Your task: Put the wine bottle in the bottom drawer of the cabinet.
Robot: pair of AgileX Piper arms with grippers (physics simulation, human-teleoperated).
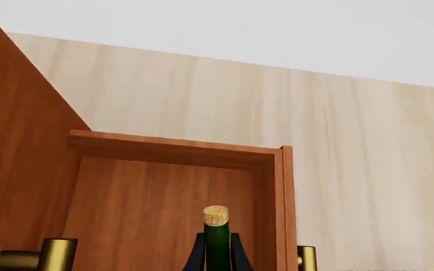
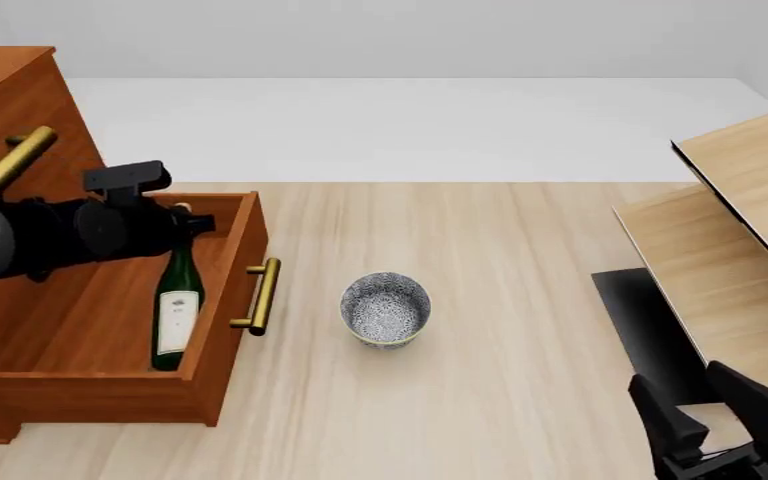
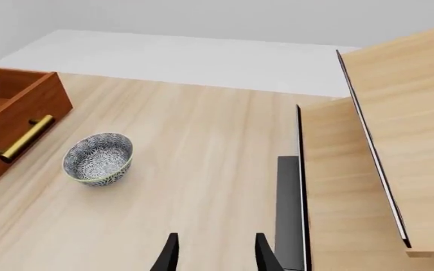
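Inside the pulled-out drawer (image 2: 117,330), the bottle (image 2: 177,305) stands upright, its neck clamped between the left claw's (image 1: 217,251) fingers just under the cork. Right claw (image 3: 213,254) hangs spread, far off.

Bare tabletop (image 2: 518,260) around lone bowl (image 2: 386,309); pale furniture (image 2: 738,250) along the right edge.

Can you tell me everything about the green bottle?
The wine bottle is tall, dark green glass with a tan cork top and a white label low on its body. It stands upright inside the pulled-out bottom drawer of the cabinet. The left gripper has its black jaws closed around the neck, just below the cork.
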